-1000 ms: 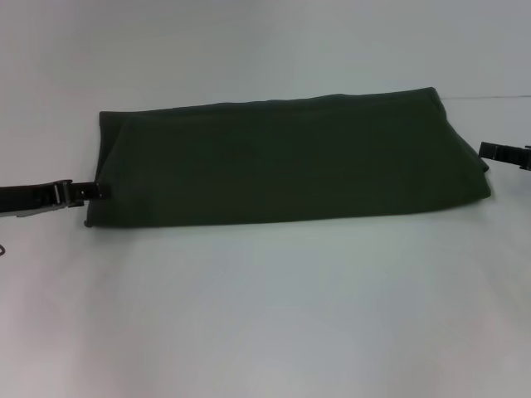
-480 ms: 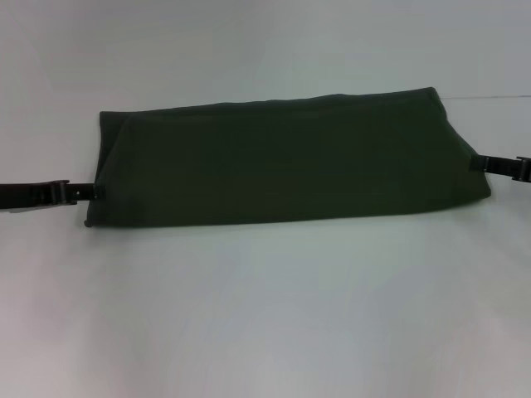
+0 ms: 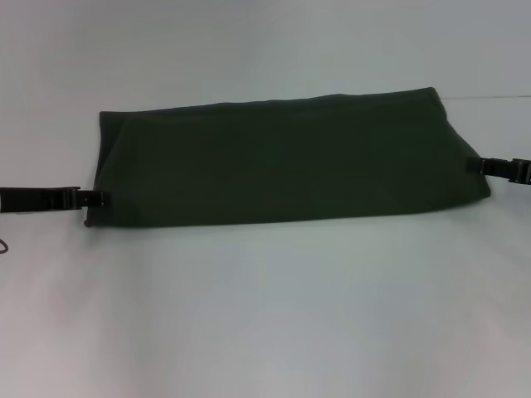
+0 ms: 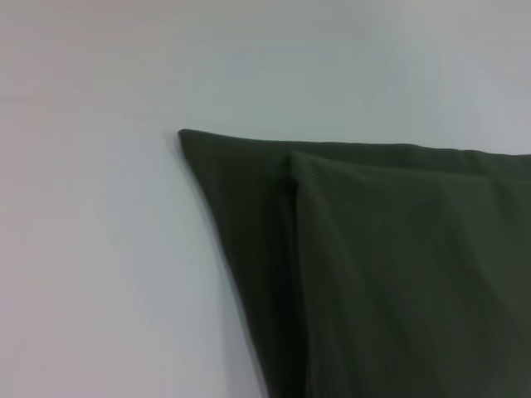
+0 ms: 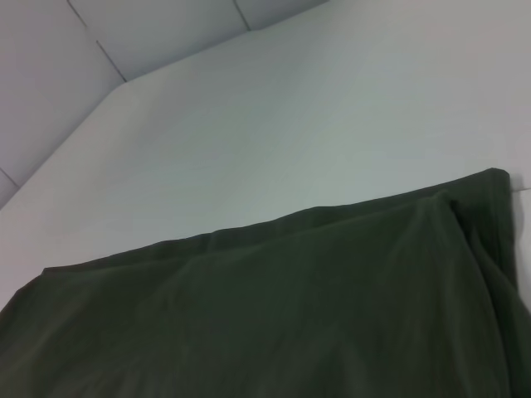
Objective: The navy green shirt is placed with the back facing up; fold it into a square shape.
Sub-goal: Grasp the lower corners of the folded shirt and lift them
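The navy green shirt (image 3: 286, 162) lies flat on the white tabletop (image 3: 265, 315) as a long band, its long axis running left to right. The left end effector (image 3: 98, 199) touches its left end, the right end effector (image 3: 477, 166) its right end — whether either is clenched, I cannot tell. No containers here.

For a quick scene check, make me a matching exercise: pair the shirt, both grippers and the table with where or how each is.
1. navy green shirt
2. left gripper
3. right gripper
4. table

A. at the shirt's right short edge
B. white, bare in front of the shirt
C. folded into a long band, lying flat
D. at the shirt's near left corner

Pairs: 1-C, 2-D, 3-A, 4-B
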You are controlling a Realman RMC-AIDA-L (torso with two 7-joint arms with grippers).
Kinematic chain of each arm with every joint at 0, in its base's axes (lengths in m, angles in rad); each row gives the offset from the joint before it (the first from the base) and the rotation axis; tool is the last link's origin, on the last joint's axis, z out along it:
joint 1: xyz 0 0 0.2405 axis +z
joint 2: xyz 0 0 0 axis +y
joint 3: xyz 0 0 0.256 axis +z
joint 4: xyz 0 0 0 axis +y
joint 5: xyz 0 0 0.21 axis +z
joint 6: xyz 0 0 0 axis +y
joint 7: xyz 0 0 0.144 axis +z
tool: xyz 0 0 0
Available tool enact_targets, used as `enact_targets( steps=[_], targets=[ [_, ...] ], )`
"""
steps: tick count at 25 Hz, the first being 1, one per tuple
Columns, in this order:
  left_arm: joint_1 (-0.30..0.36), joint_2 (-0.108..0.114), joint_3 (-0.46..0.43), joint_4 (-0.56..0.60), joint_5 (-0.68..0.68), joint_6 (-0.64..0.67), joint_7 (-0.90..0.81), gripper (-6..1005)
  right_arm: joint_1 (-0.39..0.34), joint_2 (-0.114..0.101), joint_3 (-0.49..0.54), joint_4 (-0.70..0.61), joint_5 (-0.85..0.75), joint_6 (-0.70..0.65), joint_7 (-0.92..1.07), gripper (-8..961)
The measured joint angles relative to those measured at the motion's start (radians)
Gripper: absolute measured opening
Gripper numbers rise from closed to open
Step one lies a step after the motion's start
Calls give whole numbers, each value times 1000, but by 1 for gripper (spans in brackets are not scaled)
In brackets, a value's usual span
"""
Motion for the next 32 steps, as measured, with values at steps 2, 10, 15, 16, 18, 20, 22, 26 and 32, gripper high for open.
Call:
enact_targets(
  steps=[2, 10, 15, 16, 18, 20, 22, 26, 32],
  targets=[
    [1, -2, 0, -4, 1, -3, -1, 622, 0, -2, -1, 0, 0, -1, 0, 610],
    [-2, -6, 1, -40, 4, -18, -2, 622, 4, -6, -12, -2, 0, -1, 4, 611],
    [-5, -6, 0, -43, 0, -3, -2, 622, 5, -7, -13, -3, 0, -1, 4, 611],
    [-6, -6, 0, -43, 0, 0, -2, 622, 5, -7, -13, -3, 0, -1, 4, 611],
    [-9, -6, 0, -43, -1, 4, -3, 622, 6, -7, -13, -3, 0, 0, 4, 610],
    [-10, -6, 0, -44, -1, 5, -4, 622, 6, -7, -13, -3, 0, 1, 4, 610],
    [-13, -6, 0, -49, 2, 2, -4, 622, 6, -7, -13, -3, 0, 2, 4, 610],
    [-15, -6, 1, -52, 5, -3, -4, 615, 6, -6, -14, -3, 0, 2, 4, 610],
    [-15, -6, 2, -53, 5, -4, -4, 549, 6, -5, -15, -3, 0, 4, 2, 610]
  ],
)
